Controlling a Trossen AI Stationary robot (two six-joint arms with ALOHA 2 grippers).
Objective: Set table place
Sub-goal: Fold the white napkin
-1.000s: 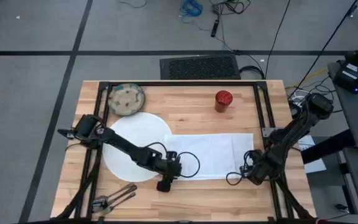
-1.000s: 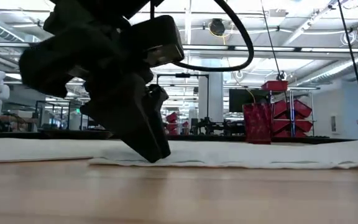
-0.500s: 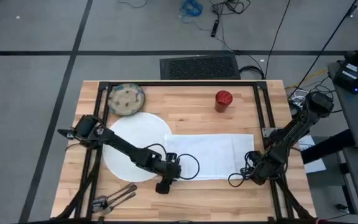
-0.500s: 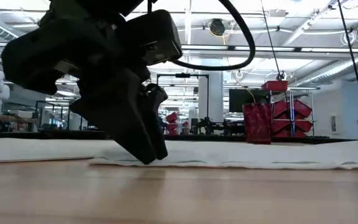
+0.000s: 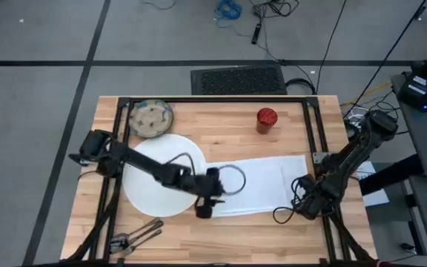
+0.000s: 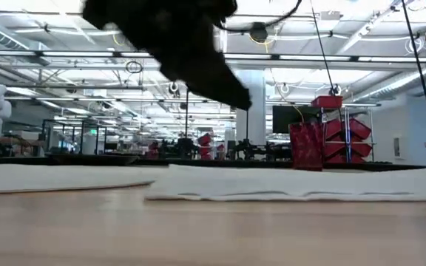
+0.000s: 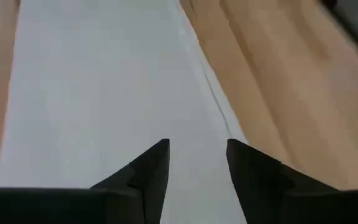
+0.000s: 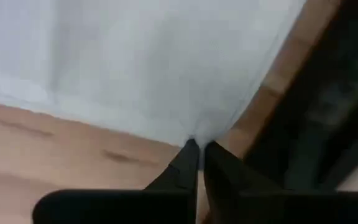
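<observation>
A white napkin (image 5: pixel 262 185) lies flat on the wooden table (image 5: pixel 228 137), right of a large white plate (image 5: pixel 150 182). My left gripper (image 7: pixel 197 158) hangs open over the napkin's left end, raised clear of it in the low view (image 6: pixel 198 52). At the napkin's near right corner, my right gripper (image 5: pixel 298 208) is low and shut on the cloth. A speckled bowl (image 5: pixel 151 119) sits at the far left and a red cup (image 5: pixel 266 119) at the far right. Dark cutlery (image 5: pixel 136 236) lies at the near left corner. My right gripper pinches the napkin's near right corner (image 8: pixel 194 135) between its two fingertips, coming in low from the table's right near side. The cloth is drawn to a small point at the fingers. The rest of the napkin lies flat on the table.
A black metal frame (image 5: pixel 317 141) runs along the table's edges, close beside my right gripper. Bare wood lies between the napkin and the cup, and along the near edge right of the cutlery.
My left gripper has risen from the table at the napkin's near left corner and moved a little toward the right and far edges. The napkin's left end now lies farther right than before. My right gripper has stayed at the near right corner.
</observation>
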